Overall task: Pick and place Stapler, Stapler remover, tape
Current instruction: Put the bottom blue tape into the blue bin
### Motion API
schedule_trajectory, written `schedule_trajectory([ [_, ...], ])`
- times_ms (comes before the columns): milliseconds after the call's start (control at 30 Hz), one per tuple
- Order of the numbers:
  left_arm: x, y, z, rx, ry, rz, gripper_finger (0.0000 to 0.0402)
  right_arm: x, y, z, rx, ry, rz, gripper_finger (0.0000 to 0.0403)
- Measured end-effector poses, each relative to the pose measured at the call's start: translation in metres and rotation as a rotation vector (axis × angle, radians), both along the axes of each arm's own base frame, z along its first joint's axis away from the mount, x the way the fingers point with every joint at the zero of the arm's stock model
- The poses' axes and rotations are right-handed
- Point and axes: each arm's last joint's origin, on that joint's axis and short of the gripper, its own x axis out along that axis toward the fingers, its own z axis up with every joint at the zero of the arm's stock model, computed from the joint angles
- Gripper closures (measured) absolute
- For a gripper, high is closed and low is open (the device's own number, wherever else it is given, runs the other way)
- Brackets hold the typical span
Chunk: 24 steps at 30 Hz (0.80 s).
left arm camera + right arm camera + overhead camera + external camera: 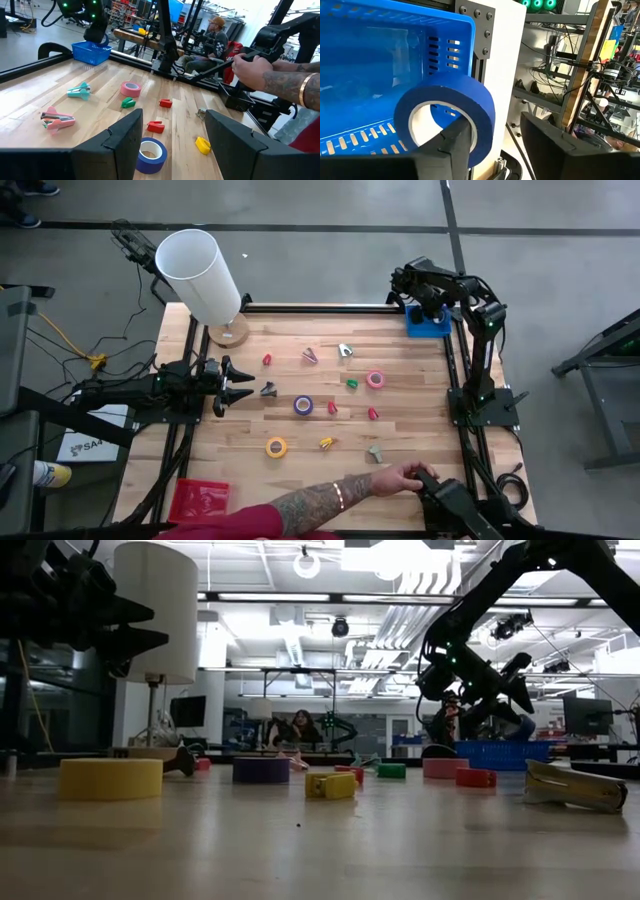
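My right gripper [496, 122] hangs open over the blue basket [370, 60] at the table's far right corner [428, 326], with a blue tape roll [445, 117] at one finger. Level and open, my left gripper [245, 383] waits at the left edge and touches nothing. Flat on the wood lie a purple tape roll [303, 405], a pink one [375, 379] and a yellow one [276, 447]. A grey stapler [375, 452] lies near the front. A pink staple remover [57, 120] and a teal one [79, 91] lie toward the far side. My right gripper has one finger [455, 145] at the blue roll's open centre, and the roll's wall [482, 117] stands between the two fingers. The other finger stands clear of the wall. The roll sits on edge, tilted, above the basket's floor, and the finger hides the spot where they touch.
A lamp with a white shade [200, 275] stands at the far left corner. Small red, green and yellow pieces are scattered mid-table. A red tray [200, 498] sits at the near left. A person's arm [330, 500] reaches across the near edge to a device [440, 490].
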Motion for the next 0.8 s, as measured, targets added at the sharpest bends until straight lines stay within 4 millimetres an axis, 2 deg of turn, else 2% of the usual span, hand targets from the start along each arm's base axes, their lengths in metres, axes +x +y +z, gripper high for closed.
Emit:
schedule_trajectory([
  [367,0.0,0.0,0.0,0.0,0.0,0.0,0.0188,0.0033,0.0021,0.0002,0.0,0.001,0.006,0.0233],
  [800,0.0,0.0,0.0,0.0,0.0,0.0,0.0188,0.0065,0.0031,-0.0028,-0.016,-0.077,-0.082,0.0233],
])
